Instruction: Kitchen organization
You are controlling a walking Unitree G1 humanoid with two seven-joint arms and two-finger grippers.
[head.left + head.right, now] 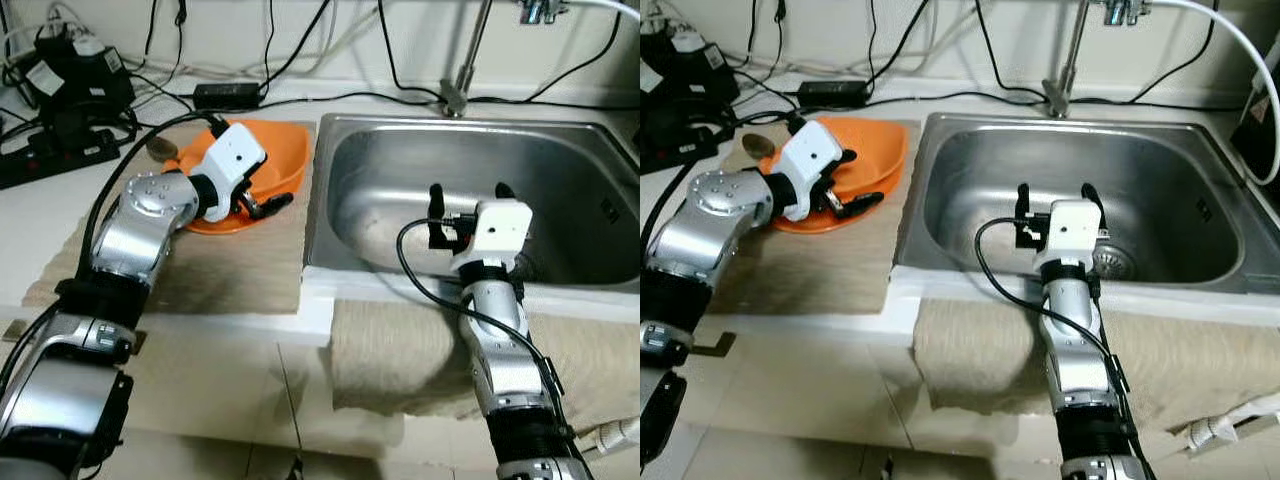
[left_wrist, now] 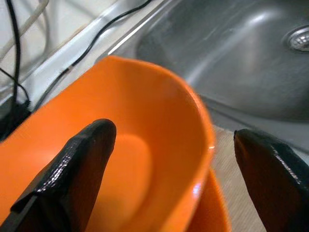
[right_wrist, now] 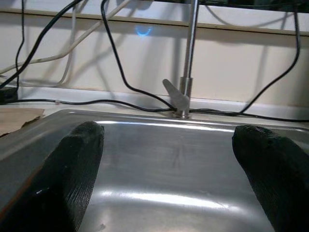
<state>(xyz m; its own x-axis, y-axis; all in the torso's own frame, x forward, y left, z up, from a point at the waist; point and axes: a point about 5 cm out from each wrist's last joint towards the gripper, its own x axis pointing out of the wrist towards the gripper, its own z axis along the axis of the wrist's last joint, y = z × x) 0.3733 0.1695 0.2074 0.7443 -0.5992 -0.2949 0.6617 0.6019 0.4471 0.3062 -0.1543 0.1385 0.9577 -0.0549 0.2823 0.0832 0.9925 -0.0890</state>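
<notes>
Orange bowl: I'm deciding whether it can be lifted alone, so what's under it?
The orange bowl sits nested in a second orange dish, which rests on a tan mat. The bowl hides most of that dish.

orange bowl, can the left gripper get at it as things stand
Probably yes: the left gripper is open right at the orange bowl, its rim between the fingers, nothing in between.

counter (image 1: 60,215) with mat (image 1: 240,270), cables (image 1: 300,100)
</notes>
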